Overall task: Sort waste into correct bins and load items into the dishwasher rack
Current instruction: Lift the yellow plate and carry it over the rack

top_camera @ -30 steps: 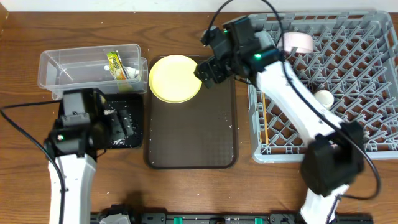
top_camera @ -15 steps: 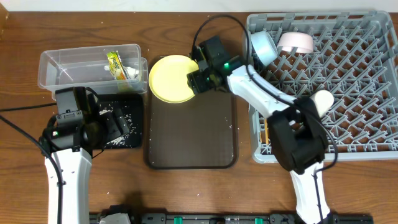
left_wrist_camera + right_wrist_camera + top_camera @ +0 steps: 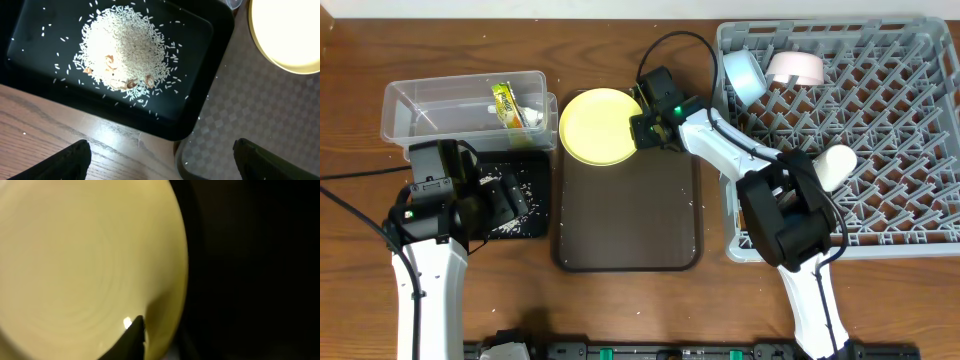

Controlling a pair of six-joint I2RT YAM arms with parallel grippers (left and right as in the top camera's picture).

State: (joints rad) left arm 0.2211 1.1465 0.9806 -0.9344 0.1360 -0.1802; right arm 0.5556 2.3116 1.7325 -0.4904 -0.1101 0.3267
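Observation:
The round yellow plate (image 3: 595, 125) lies on the brown serving tray's far left corner. My right gripper (image 3: 642, 128) is at its right rim and closing on it. In the right wrist view one dark finger (image 3: 131, 340) presses on the plate (image 3: 85, 255), and the other finger is hidden beneath. My left gripper (image 3: 505, 205) hangs open over the black tray (image 3: 535, 228). Rice (image 3: 122, 50) is heaped in that black tray (image 3: 210, 30). The green-and-white wrapper (image 3: 507, 103) lies in the clear tub (image 3: 420, 110).
The grey dishwasher rack (image 3: 880, 200) fills the right side, holding a light blue bowl (image 3: 742, 75), a white bowl (image 3: 794, 67) and a pale cup (image 3: 835, 165). The brown serving tray (image 3: 625, 220) sits between the bins and the rack, with a few stray grains on it.
My right gripper came down to the plate's right rim, and its jaws are closing there. The left arm shifted slightly at first, then stayed still.

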